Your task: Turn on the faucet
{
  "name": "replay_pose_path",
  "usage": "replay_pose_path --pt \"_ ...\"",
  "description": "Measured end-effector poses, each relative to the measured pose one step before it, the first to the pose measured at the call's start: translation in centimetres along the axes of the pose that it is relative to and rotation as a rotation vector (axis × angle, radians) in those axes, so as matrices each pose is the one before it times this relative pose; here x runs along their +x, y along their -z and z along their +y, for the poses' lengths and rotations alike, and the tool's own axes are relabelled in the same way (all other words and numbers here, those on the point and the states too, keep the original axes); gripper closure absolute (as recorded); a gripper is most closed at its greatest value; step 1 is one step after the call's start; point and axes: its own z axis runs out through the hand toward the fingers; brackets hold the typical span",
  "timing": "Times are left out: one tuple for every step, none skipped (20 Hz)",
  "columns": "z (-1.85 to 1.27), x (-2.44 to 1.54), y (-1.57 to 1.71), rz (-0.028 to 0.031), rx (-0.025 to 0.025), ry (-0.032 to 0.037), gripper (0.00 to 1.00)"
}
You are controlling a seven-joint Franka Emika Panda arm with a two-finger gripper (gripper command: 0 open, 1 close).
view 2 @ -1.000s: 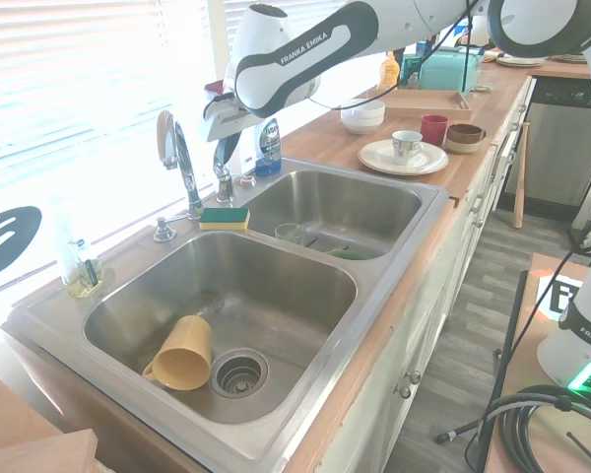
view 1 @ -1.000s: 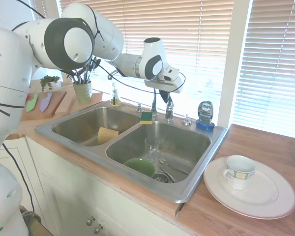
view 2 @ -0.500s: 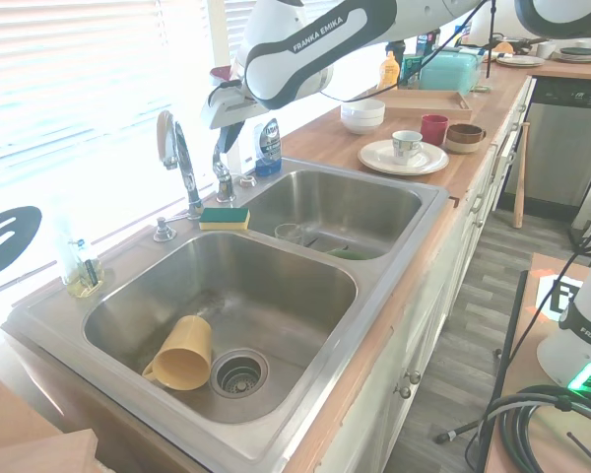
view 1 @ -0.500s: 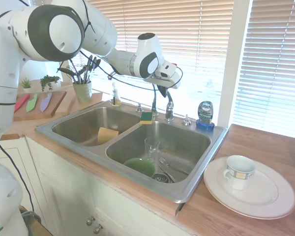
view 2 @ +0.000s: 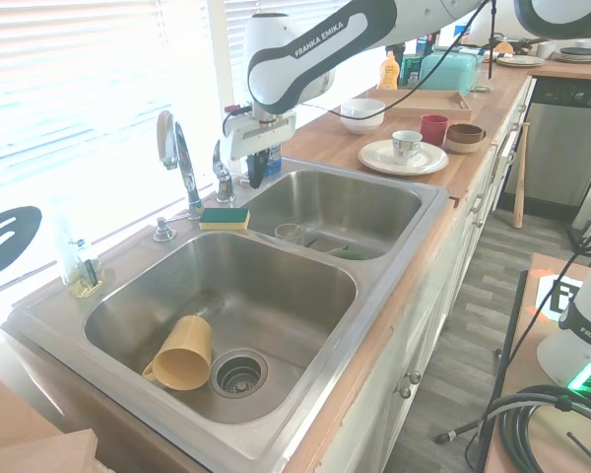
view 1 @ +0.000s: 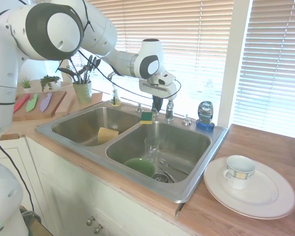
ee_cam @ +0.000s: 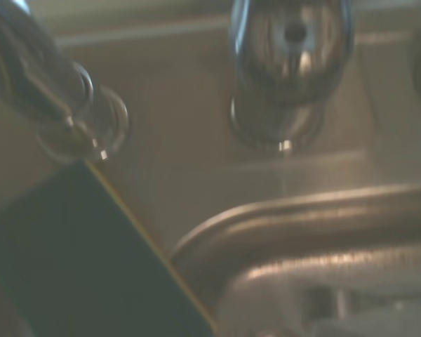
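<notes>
No water runs from tall chrome gooseneck faucet [view 2: 177, 158]; its short lever handle [view 1: 169, 109] sits just beside hand [view 1: 157, 104], untouched. Finger spacing: cannot tell.

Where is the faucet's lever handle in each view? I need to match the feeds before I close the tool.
First exterior view: lever handle, right of the green sponge.
Second exterior view: lever handle, behind the same sponge.
Wrist view: blurred chrome lever handle, upper centre.
Shared landmark: the sponge.

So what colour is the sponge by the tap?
Yellow with a green top, clearest in the second exterior view: sponge.
</notes>
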Motion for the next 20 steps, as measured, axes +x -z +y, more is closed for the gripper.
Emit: replay_pose_path --pt "0.589 -0.477 -0.729 -0.02079 -0.02340 -0.00269 1.00" --pt "0.758 -0.532 -0.754 -0.02007 -0.02094 -0.00336 1.00" --pt "0.841 -0.583 -0.580 -0.01733 -0.01839 -0.00275 1.00" --pt "0.967 -0.678 -0.364 -0.01477 -0.01719 -0.00132 1.00" --pt "0.947 -0.658 -0.097 -0.01007 -0.01127 -0.00106 1.00" --pt "0.997 -0.698 0.078 -0.00806 -0.00822 -0.00098 1.00" --pt "0.985 -0.689 0.302 -0.00491 -0.00383 -0.00086 1.00" --pt "1.051 -0.701 0.283 -0.00429 -0.00278 -0.00139 1.00" --pt "1.100 -0.691 0.168 -0.00355 -0.00312 -0.00138 1.00" --pt "1.166 -0.707 0.199 -0.00179 -0.00175 -0.00099 1.00" --pt "1.225 -0.685 0.187 0.00008 -0.00060 -0.00007 1.00" --pt "1.244 -0.691 0.181 0.00140 0.00039 0.00130 1.00" --pt "1.276 -0.732 0.147 0.00328 0.00290 0.00305 1.00" --pt "1.298 -0.793 0.169 0.00230 0.00331 0.00398 1.00" --pt "1.274 -0.832 0.212 0.00291 0.00674 0.00480 1.00" --pt "1.303 -0.855 0.185 0.00315 0.00721 0.00384 1.00" --pt "1.240 -0.804 0.157 0.00415 0.00777 0.00393 0.00" --pt "1.150 -0.736 0.192 0.00271 0.00500 0.00147 0.00" --pt "0.928 -0.571 0.254 0.00387 0.00595 -0.00019 0.00" --pt "0.732 -0.433 0.165 0.00304 0.00517 0.00053 0.00"
